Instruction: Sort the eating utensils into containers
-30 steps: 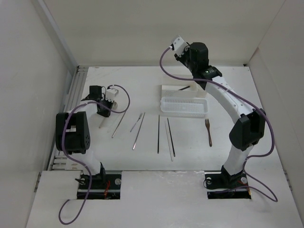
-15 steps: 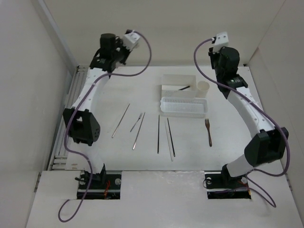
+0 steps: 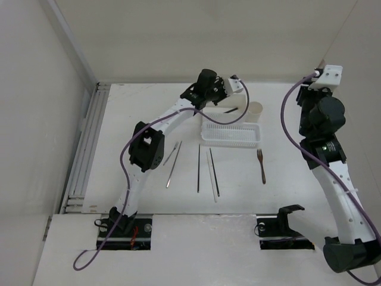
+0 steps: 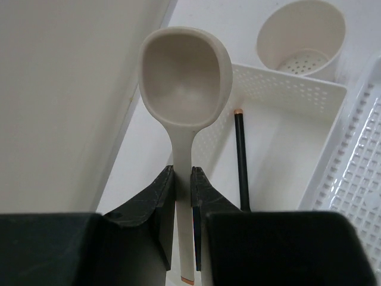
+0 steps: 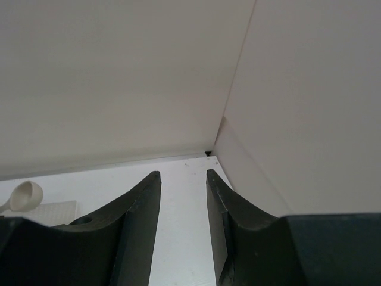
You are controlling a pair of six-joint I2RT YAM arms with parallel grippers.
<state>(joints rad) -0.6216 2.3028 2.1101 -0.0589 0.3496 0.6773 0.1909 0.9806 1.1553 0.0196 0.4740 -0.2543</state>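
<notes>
My left gripper [image 4: 183,179] is shut on the handle of a pale spoon [image 4: 184,77], held over the deep white box [image 4: 280,95], where a dark chopstick [image 4: 241,155] lies. In the top view it [image 3: 221,95] is at the box [image 3: 235,114]. The cream cup [image 3: 255,111] and the perforated tray [image 3: 231,134] stand beside it. A small slim fork [image 3: 173,161], several chopsticks [image 3: 198,168] and a dark fork [image 3: 261,164] lie on the table. My right gripper [image 5: 183,179] is open and empty, raised at the far right [image 3: 312,98].
The back wall and the right side wall meet close behind the right gripper [image 5: 226,119]. A metal rail [image 3: 89,143] runs along the table's left edge. The left arm's elbow [image 3: 146,149] hangs over the left part of the utensil row.
My left arm has swung from the back left across to the box with the spoon. My right arm has pulled away from the containers to the far right.
</notes>
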